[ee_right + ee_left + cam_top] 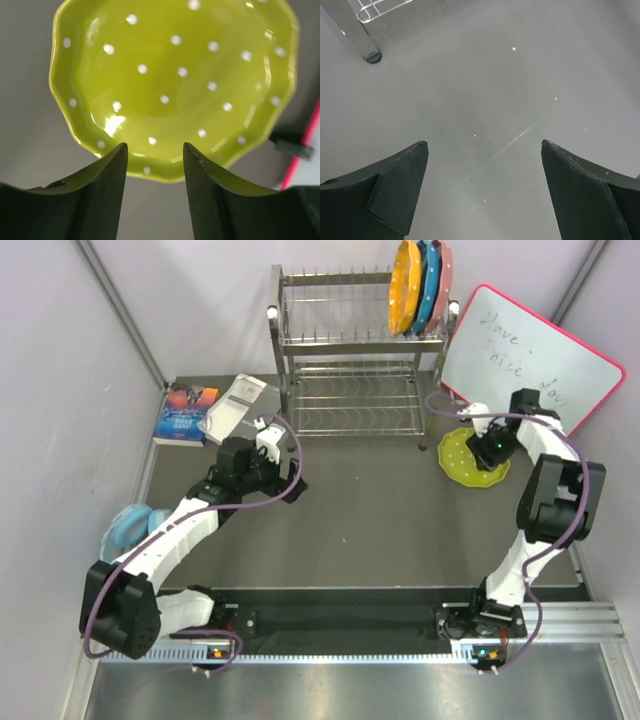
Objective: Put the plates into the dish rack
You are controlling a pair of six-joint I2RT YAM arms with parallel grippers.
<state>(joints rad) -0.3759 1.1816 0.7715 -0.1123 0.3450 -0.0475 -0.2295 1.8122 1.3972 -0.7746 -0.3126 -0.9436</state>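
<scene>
The steel wire dish rack (pixel 350 360) stands at the back. Orange (pixel 403 287), blue (pixel 428 285) and pink (pixel 444 285) plates stand upright in its top slots at the right end. The yellow-green plate (pixel 462 458) lies flat on the table right of the rack; it fills the right wrist view (pixel 175 85). My right gripper (pixel 492 448) hovers over that plate's edge, jaws partly open, holding nothing (pixel 155 150). My left gripper (pixel 290 475) is open and empty above bare table (pixel 485 145), in front of the rack's left foot (pixel 372 56).
A whiteboard with a red frame (pixel 530 355) leans at the back right, close to the right arm. A book (pixel 187 410) and a clear packet (pixel 232 406) lie left of the rack. A pale light-blue dish (pixel 128 525) sits at the left edge.
</scene>
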